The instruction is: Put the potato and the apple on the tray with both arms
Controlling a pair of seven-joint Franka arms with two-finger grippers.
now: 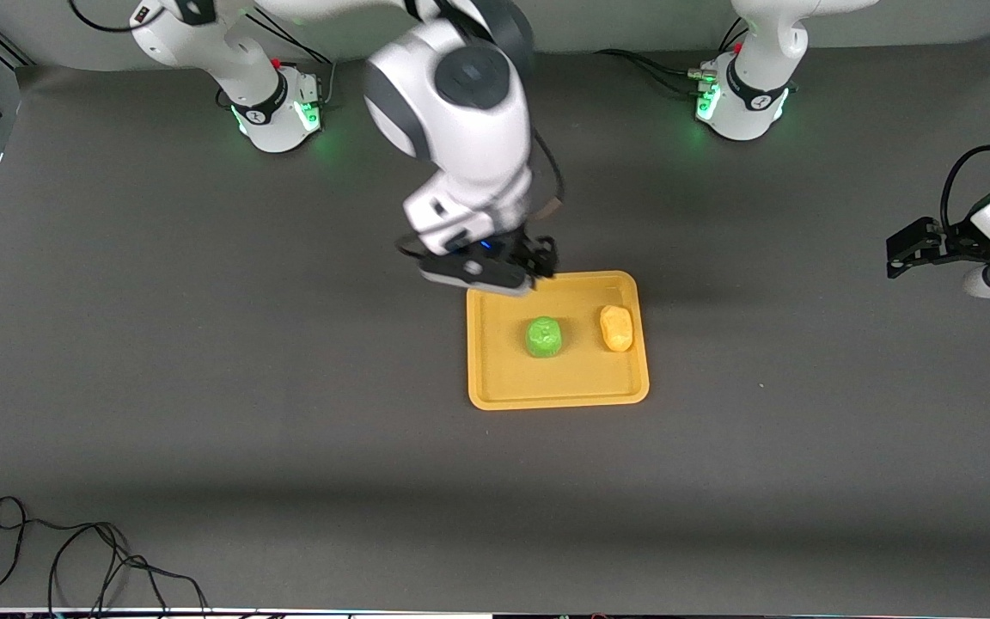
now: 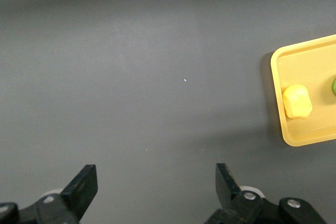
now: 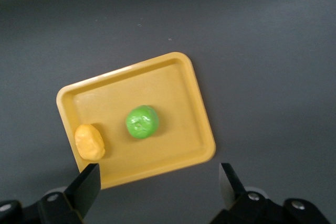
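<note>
The yellow-orange tray lies at the middle of the table. The green apple sits on it near its middle. The potato sits on it beside the apple, toward the left arm's end. My right gripper hangs open and empty over the tray's rim that lies farthest from the front camera. Its wrist view shows the tray, apple and potato past its open gripper. My left gripper is open and empty over bare table at the left arm's end. Its wrist view shows the tray's corner and the potato.
The two arm bases stand along the table edge farthest from the front camera. A loose black cable lies at the near corner toward the right arm's end. Dark grey table surrounds the tray.
</note>
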